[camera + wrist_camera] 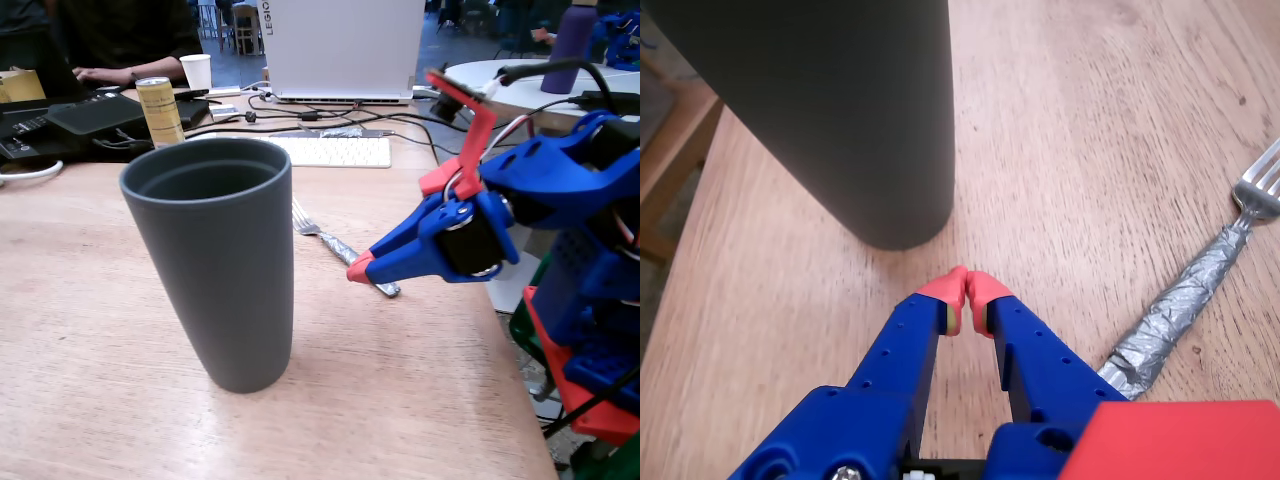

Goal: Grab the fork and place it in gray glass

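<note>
The fork [338, 246] lies flat on the wooden table, tines toward the back, its handle wrapped in crinkled silver foil; the wrist view shows the fork [1185, 300] at the right. The gray glass [218, 260] stands upright at centre-left, and in the wrist view the gray glass [830, 110] fills the upper left. My blue gripper [360, 270] with red tips hovers in front of the fork's handle end, right of the glass. In the wrist view the gripper [966, 287] is shut, tips touching, with nothing between them, left of the fork.
A white keyboard [335, 151], cables and a laptop [345, 45] sit at the back. A yellow can [160, 110] and a white paper cup [197, 71] stand at the back left. The table's right edge [500, 330] runs close beside the arm's base.
</note>
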`<state>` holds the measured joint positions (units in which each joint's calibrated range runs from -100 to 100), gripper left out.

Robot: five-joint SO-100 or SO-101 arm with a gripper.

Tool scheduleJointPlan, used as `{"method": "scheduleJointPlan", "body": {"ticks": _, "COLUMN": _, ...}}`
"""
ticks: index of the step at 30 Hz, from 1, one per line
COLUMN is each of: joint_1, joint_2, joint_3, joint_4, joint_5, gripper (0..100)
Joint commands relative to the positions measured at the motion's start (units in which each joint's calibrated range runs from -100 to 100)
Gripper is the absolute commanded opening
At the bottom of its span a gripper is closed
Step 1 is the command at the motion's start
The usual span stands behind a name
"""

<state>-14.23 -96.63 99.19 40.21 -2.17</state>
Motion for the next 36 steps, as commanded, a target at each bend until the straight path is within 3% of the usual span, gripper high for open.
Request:
{"method": "scheduleJointPlan", "body": {"ticks": 1, "joint_1": -0.2, "joint_2": -0.5, "joint_3": 0.3, "joint_4": -0.2, "joint_5": 0.2, "gripper": 0}}
{"method": "scheduleJointPlan", "body": {"ticks": 36, "joint_1": -0.7, "joint_2": 0.1, "joint_3": 0.2, "joint_4": -0.7, "joint_5": -0.3, "gripper": 0}}
